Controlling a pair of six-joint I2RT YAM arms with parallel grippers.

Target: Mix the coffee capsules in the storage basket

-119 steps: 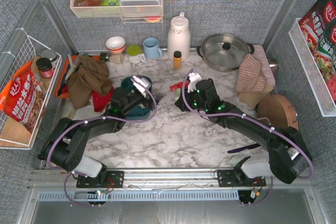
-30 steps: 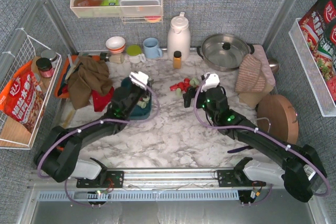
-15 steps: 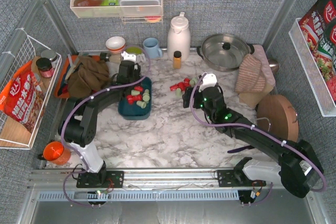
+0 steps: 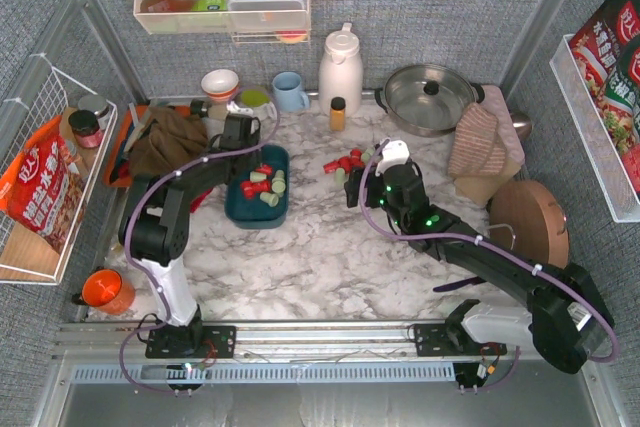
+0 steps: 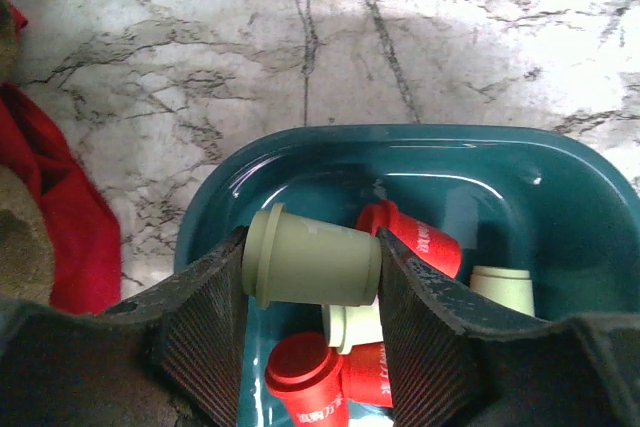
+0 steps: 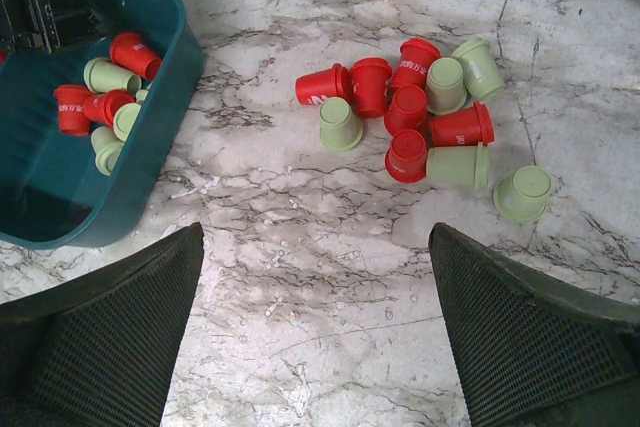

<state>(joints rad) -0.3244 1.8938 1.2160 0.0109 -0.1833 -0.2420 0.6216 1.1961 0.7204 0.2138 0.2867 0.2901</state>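
The dark teal storage basket [image 4: 250, 215] lies left of centre with several red and pale green coffee capsules [image 4: 262, 179] in it. My left gripper [image 4: 238, 134] hangs over the basket's far end. In the left wrist view the left gripper [image 5: 310, 282] is shut on a pale green capsule [image 5: 312, 269] lying sideways, above the basket [image 5: 560, 187]. A heap of loose capsules [image 4: 348, 162] lies on the marble to the basket's right. My right gripper [image 4: 362, 189] stands open just near of that heap [image 6: 420, 117], with nothing between its fingers [image 6: 315, 317]. The basket [image 6: 150, 177] shows at the left of the right wrist view.
A brown cloth [image 4: 165, 142] over a red one [image 5: 50, 207] lies left of the basket. An amber bottle [image 4: 338, 113], white thermos [image 4: 340, 67], blue mug [image 4: 290, 92] and lidded pot [image 4: 428, 97] line the back. An orange cup [image 4: 100, 290] stands at the near left.
My left arm has swung from over the basket's near part to its far end, uncovering the capsules inside and the orange cup. The right gripper has moved a little to the right and opened wide.
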